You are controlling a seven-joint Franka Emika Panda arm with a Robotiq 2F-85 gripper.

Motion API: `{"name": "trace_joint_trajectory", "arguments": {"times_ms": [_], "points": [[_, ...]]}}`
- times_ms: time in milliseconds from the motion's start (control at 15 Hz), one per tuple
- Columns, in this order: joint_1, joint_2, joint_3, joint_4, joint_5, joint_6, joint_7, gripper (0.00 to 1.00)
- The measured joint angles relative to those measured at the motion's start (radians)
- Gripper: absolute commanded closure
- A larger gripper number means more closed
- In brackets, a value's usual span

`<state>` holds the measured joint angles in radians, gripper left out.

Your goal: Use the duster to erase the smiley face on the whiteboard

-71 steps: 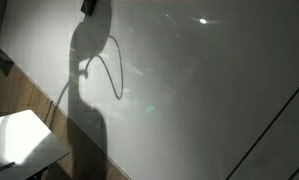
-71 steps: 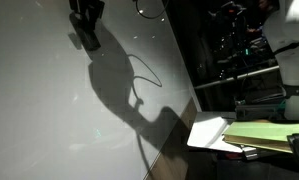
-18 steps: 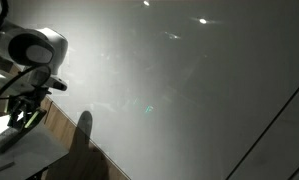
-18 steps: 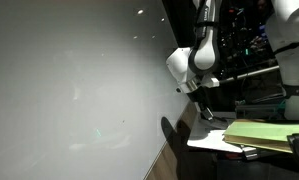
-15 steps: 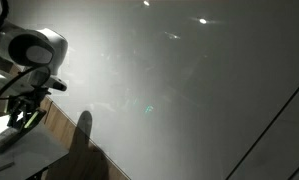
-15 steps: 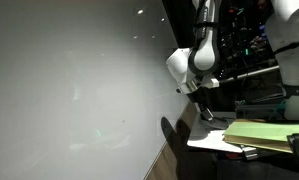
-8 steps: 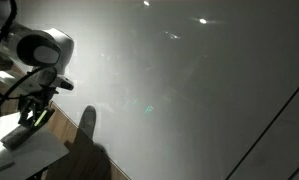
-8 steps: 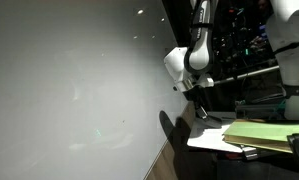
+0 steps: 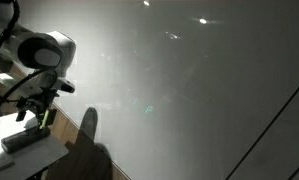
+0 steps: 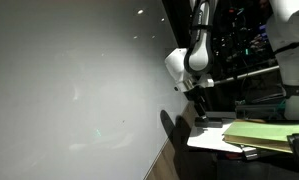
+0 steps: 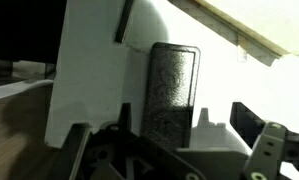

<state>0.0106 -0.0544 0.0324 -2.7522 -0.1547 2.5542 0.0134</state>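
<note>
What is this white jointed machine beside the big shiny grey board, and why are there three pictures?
It is a robot arm with a two-fingered gripper at its end. Two pictures come from cameras standing in the room; both show the large glossy grey-white whiteboard, on which I can make out no drawing. The third comes from a camera on the wrist, looking past the fingers. There a small dark grey rectangular duster lies on the small white table. The fingers stand open on either side of it, so nothing is held.
</note>
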Motion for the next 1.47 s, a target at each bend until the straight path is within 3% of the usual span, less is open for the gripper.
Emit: {"name": "trace_joint_trajectory", "arguments": {"times_ms": [267,467,600,1133,1467], "points": [[-0.007,-0.029,-0.024,0.015,0.073,0.042,-0.097,0.00],[-0.004,-0.144,-0.042,0.004,0.175,0.074,-0.222,0.00],[0.002,-0.241,-0.049,0.016,0.183,0.053,-0.260,0.00],[0.075,-0.637,-0.042,0.014,0.166,-0.241,-0.291,0.00],[0.135,-0.791,-0.042,0.017,0.166,-0.369,-0.334,0.00]]}}
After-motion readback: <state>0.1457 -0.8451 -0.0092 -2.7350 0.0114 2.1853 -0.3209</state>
